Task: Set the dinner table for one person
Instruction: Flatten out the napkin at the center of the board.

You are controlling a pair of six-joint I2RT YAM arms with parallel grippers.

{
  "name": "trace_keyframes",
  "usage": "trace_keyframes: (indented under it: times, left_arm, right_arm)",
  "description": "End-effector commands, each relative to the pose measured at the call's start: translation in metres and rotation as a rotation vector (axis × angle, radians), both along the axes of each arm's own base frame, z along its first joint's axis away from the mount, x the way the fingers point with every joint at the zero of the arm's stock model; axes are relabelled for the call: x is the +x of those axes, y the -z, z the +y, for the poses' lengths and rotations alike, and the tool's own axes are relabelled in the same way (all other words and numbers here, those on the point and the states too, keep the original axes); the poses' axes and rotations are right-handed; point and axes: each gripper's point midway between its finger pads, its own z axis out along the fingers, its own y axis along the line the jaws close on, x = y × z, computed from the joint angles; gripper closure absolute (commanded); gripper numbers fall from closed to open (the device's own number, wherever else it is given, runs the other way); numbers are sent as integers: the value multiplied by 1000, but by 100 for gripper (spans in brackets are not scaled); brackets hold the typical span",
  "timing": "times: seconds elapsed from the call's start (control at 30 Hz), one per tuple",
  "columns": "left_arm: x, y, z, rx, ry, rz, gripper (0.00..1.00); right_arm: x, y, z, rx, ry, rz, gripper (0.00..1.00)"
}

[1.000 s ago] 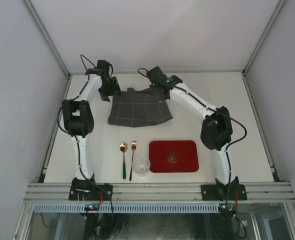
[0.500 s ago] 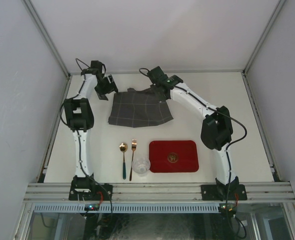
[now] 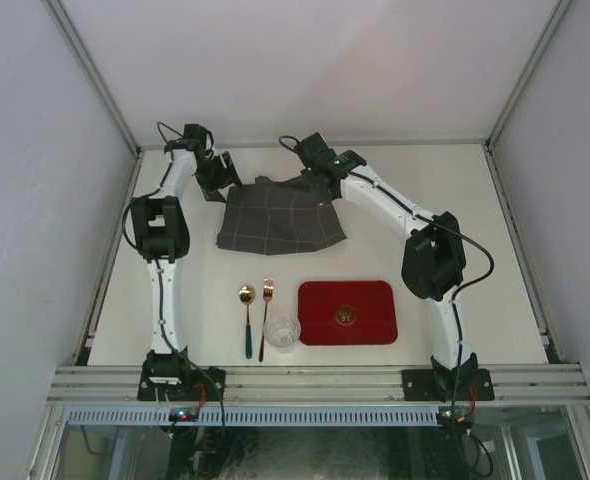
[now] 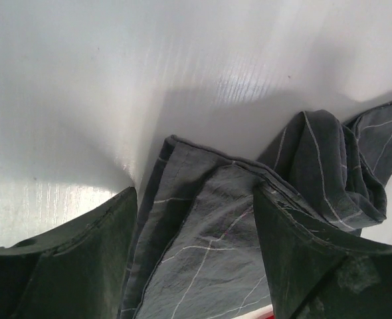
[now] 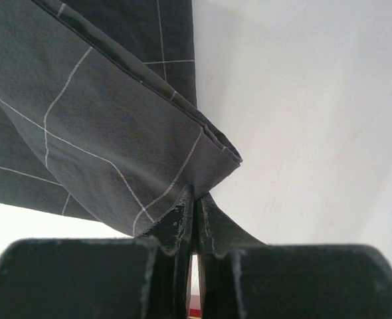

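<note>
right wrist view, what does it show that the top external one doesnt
Only the right wrist: the right tool pinched shut on a corner of the checked cloth. Only the top: the spoon, fork, glass, most of the red tray, and the left tool, open at the cloth's other far corner. Both: the cloth lying on the white table.

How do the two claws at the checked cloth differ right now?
The left gripper is open and grips nothing, poised over one corner of the checked cloth. The right gripper is shut, pinching another corner. Both sit at the cloth's far edge.
</note>
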Motion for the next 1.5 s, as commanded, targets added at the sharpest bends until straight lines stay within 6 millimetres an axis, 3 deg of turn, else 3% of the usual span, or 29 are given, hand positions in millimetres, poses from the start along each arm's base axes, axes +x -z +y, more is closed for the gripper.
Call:
trace_keyframes:
  times: [0.0, 0.1, 0.33, 0.57, 0.7, 0.77, 1.0, 1.07, 1.33, 1.47]
  left_arm:
    - [6, -11, -9, -45, 19, -32, 26]
    - [6, -11, -9, -44, 20, -34, 29]
    - [4, -13, -9, -41, 22, -38, 54]
    - [3, -9, -10, -45, 25, -28, 72]
    - [3, -7, -9, -39, 24, -26, 86]
    - [3, -6, -7, -33, 21, -22, 99]
    - [1, -12, -6, -23, 30, -36, 100]
    - [0, -25, -6, -18, 32, -59, 100]
    - [-10, -108, 7, 46, 17, -217, 100]
    - [-16, -138, 8, 51, 12, -269, 100]
  right_arm:
    - [5, -32, 7, 57, 6, -70, 100]
    - [4, -30, 8, 57, 5, -67, 100]
    - [4, -27, 10, 53, -1, -60, 100]
    - [3, -26, 10, 49, -2, -57, 100]
    - [3, -25, 10, 50, -1, -56, 100]
    - [3, -24, 11, 50, -1, -53, 100]
    - [3, -26, 9, 44, 7, -61, 100]
    - [5, -31, 7, 45, 14, -76, 100]
    - [19, -61, -5, 31, 61, -175, 100]
    - [23, -75, -8, 38, 72, -209, 100]
